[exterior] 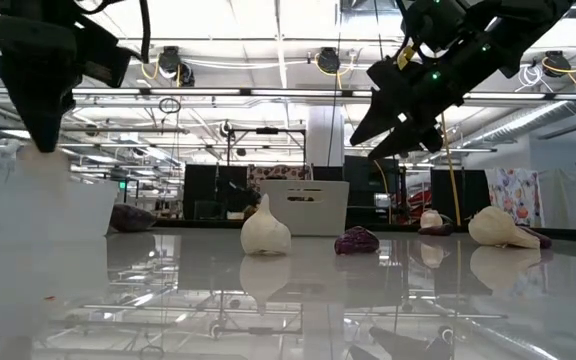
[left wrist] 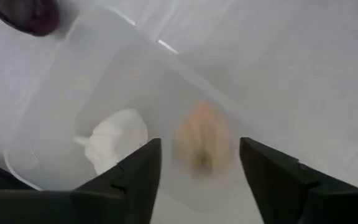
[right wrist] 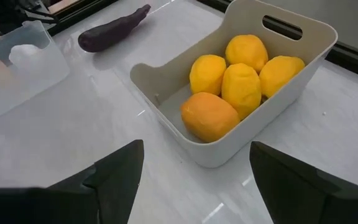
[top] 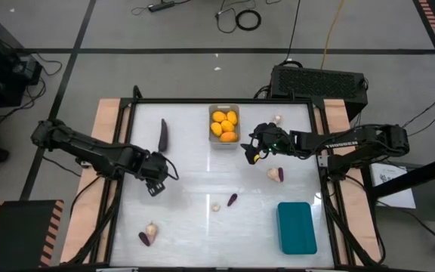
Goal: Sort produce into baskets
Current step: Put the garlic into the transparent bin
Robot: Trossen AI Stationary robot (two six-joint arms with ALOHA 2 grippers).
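Observation:
My left gripper (top: 159,179) is open above the clear bin (left wrist: 61,93), at the table's left middle. In the bin lie a white garlic bulb (left wrist: 117,140) and a second, blurred beige bulb (left wrist: 201,140), which shows between my fingers and apart from them. My right gripper (top: 252,151) is open and empty, just right of the grey basket (top: 223,142), which holds several yellow-orange fruits (right wrist: 229,81). The teal bin (top: 297,227) stands at the near right. A long dark eggplant (top: 163,134) lies left of the grey basket.
Loose on the table are a garlic bulb (top: 278,119) at the far right, a bulb beside a purple piece (top: 276,174), a small bulb (top: 216,206), a purple piece (top: 232,199), and a bulb with a purple piece (top: 148,233) at the near left.

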